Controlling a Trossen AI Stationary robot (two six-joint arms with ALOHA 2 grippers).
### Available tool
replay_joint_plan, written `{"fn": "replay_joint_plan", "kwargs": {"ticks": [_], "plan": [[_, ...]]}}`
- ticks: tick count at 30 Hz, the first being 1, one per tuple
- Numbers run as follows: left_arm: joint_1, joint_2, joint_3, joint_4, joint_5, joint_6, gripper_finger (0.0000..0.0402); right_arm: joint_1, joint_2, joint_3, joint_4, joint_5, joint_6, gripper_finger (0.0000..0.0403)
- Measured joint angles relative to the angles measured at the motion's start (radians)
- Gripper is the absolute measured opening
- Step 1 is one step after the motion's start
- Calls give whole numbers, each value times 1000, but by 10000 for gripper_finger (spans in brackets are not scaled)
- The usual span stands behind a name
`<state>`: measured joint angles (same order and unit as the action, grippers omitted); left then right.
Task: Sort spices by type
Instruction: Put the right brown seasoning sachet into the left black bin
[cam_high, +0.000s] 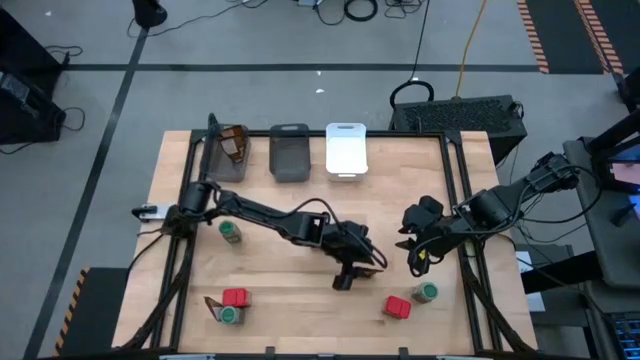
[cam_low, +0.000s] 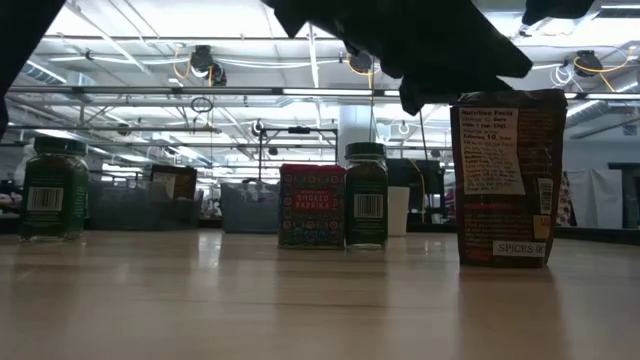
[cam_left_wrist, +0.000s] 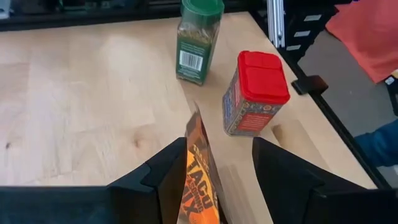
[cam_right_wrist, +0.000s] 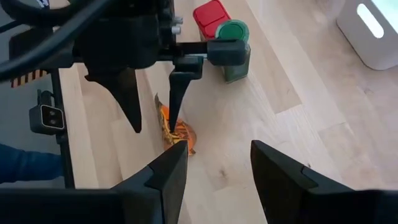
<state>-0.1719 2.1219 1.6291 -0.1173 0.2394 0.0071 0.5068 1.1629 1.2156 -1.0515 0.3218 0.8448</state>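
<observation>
A flat brown-orange packet (cam_left_wrist: 199, 168) stands upright on its lower edge on the table (cam_low: 300, 290), right of the middle; it also shows in the low view (cam_low: 505, 180) and the right wrist view (cam_right_wrist: 177, 134). My left gripper (cam_left_wrist: 217, 180) is open, its fingers pointing more sideways than down, on either side of the packet's top; in the high view it is near the middle (cam_high: 350, 272). My right gripper (cam_right_wrist: 217, 168) is open and empty, above the table to the right of the packet (cam_high: 412, 255). A green-lidded jar (cam_left_wrist: 199, 40) and a red tin (cam_left_wrist: 256, 93) stand beyond the packet. My left gripper is open around the packet's upper edge (cam_left_wrist: 194, 121), coming in at a slant from the left with the fingers pointing more sideways than down. The packet's flat side lies close along the inner face of one finger (cam_left_wrist: 168, 180); I cannot tell whether they touch. The packet stands on the table.
Two dark grey bins (cam_high: 228, 152) (cam_high: 290, 152) and a white bin (cam_high: 346, 148) stand in a row at the far edge; the left one holds a brown packet. A green jar (cam_high: 230, 232) stands at the left. A red tin (cam_high: 235, 297), a jar and a packet sit near left.
</observation>
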Motion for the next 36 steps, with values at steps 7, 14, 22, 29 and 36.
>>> {"fn": "replay_joint_plan", "kwargs": {"ticks": [7,14,22,29,36], "plan": [[0,3,0,-1,-33,15,187,0,0,0,0,0,3,160],[-1,3,0,-55,-39,26,187,0,0,0,0,0,-12,160],[-8,3,0,-87,-63,25,172,0,0,0,0,46,-52,160],[-13,3,0,-90,-62,-19,68,0,0,0,0,40,-76,160],[19,-36,17,-96,-6,-35,5,0,-5,-1,-1,34,-119,160]]}}
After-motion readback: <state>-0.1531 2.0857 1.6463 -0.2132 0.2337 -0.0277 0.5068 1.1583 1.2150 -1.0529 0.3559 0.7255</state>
